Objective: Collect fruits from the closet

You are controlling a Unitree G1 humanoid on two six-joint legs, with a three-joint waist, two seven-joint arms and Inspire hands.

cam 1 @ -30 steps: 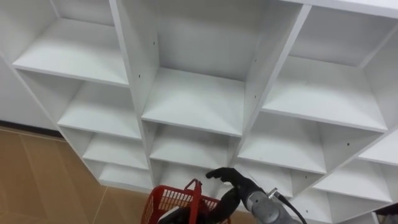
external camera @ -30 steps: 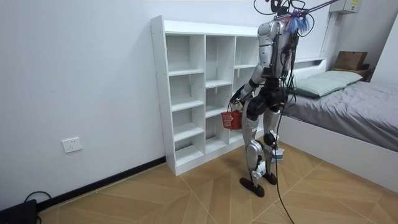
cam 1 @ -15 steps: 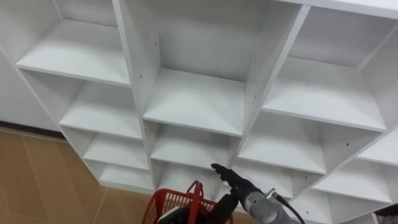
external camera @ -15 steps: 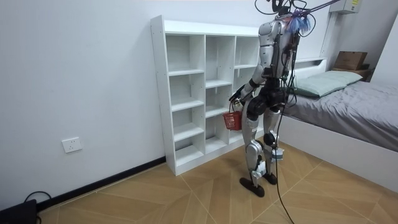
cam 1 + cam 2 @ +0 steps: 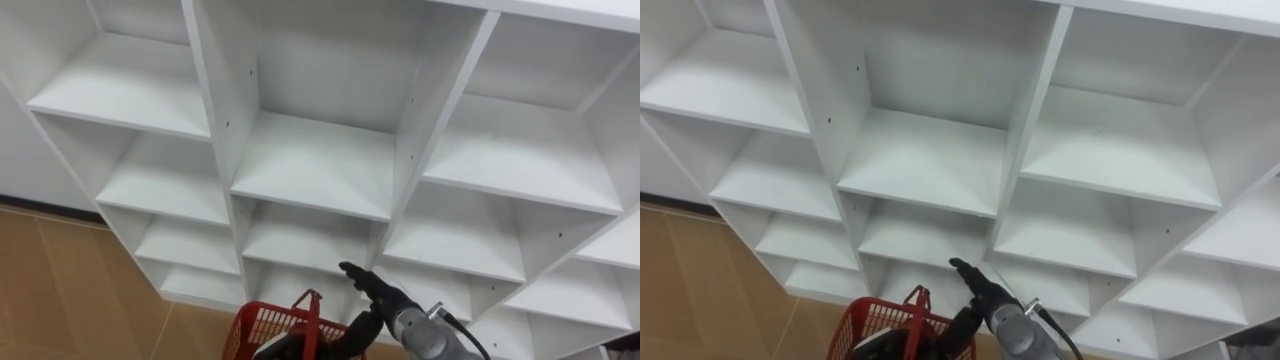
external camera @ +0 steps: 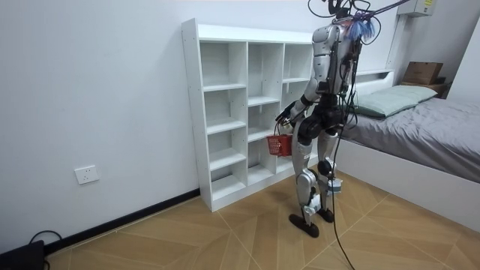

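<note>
Right hand (image 5: 372, 287), fingers straight, hovers beside red basket (image 5: 262, 325) before white closet (image 5: 222, 100).

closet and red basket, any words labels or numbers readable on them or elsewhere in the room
No readable text on the white closet or the red basket.
Yellowish label at the room view's top right: too small to read.

- wood floor (image 6: 225, 240), herringbone pattern
- bed (image 6: 427, 142), grey cover, at room view's right
- pillow (image 6: 386, 99) on bed
- brown box (image 6: 422, 73) behind pillow
- wall socket (image 6: 87, 175), low on wall
</note>
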